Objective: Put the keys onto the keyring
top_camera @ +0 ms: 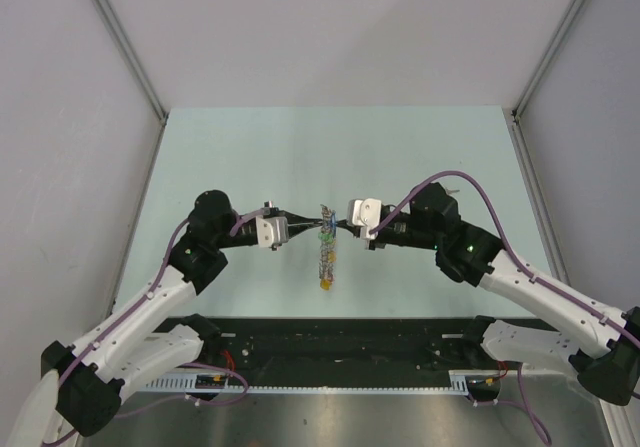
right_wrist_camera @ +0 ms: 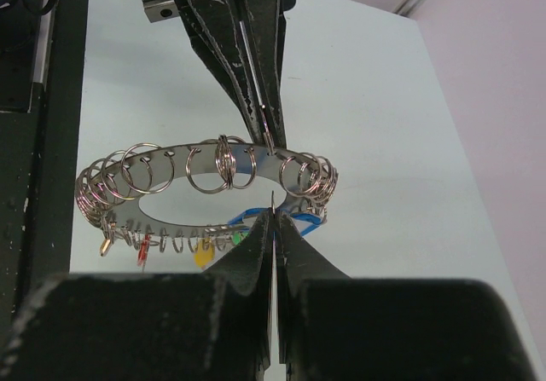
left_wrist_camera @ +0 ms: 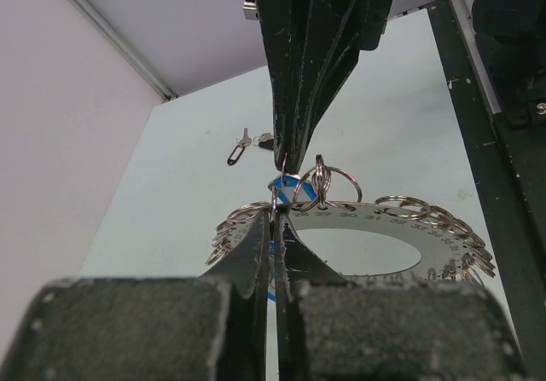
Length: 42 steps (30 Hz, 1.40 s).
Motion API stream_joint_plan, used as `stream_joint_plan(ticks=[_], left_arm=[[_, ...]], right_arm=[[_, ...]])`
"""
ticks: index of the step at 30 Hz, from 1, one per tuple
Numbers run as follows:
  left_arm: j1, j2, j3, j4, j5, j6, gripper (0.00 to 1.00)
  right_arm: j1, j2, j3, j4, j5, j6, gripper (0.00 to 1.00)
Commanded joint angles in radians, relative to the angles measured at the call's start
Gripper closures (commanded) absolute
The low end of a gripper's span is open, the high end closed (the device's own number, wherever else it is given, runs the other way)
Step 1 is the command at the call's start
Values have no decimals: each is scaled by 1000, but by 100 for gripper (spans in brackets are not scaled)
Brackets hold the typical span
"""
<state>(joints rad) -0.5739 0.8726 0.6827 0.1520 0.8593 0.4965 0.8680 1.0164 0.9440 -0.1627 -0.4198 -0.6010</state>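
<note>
Seen edge-on from above, the keyring (top_camera: 327, 250) hangs clear of the tabletop (top_camera: 230, 147), its long axis crossing the line between the claws. The left claw (left_wrist_camera: 277, 221) is clamped on its rim. The right claw (right_wrist_camera: 273, 219) is closed beside a blue tag (left_wrist_camera: 286, 185). Loose keys (left_wrist_camera: 247, 147) lie beyond, with bare surface all round.
</note>
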Motion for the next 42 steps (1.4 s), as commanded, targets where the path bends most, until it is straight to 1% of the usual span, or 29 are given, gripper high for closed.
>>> stream_joint_plan(ticks=[1, 28, 42], left_arm=[[-6, -3, 11, 52, 4, 5, 100], [-15, 0, 23, 24, -17, 10, 100], [-18, -3, 23, 27, -11, 7, 100]], right_arm=[[25, 1, 55, 28, 52, -28, 100], [75, 13, 87, -1, 81, -63, 100], [80, 37, 98, -21, 98, -69, 100]])
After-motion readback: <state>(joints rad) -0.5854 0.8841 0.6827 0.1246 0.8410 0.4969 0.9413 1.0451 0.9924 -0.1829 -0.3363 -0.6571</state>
